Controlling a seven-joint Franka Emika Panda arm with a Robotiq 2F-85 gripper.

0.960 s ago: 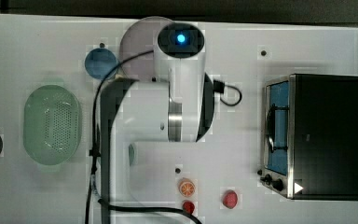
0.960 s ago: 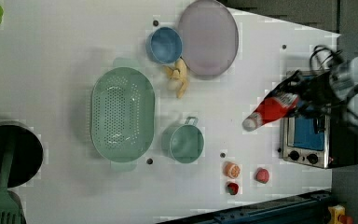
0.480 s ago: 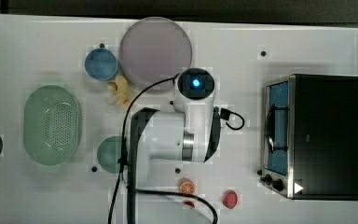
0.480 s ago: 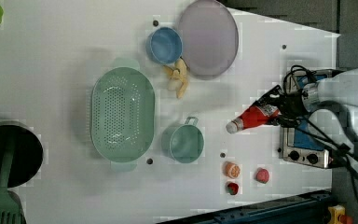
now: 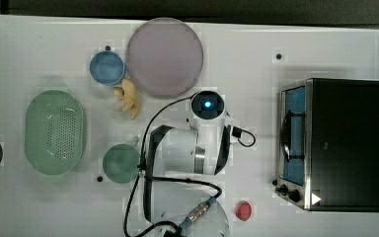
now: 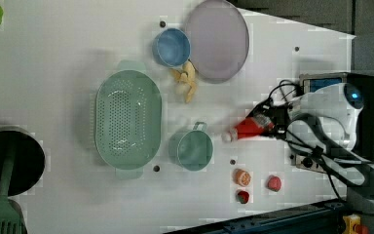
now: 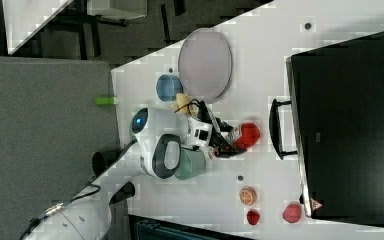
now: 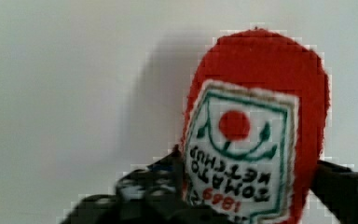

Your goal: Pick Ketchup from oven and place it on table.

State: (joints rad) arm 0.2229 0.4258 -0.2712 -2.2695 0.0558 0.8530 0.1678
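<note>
Ketchup: red bottle, white cap, between gripper fingers just above table, centre-right of left view, between green cup and oven; label visible in wrist view.
Gripper: at bottle's base end, dark fingers either side of bottle; cannot tell whether gripping or releasing it.
Oven: right of top view, handle facing arm.
Green colander: left of top view.
Lilac plate, blue bowl: upper centre of top view.
</note>
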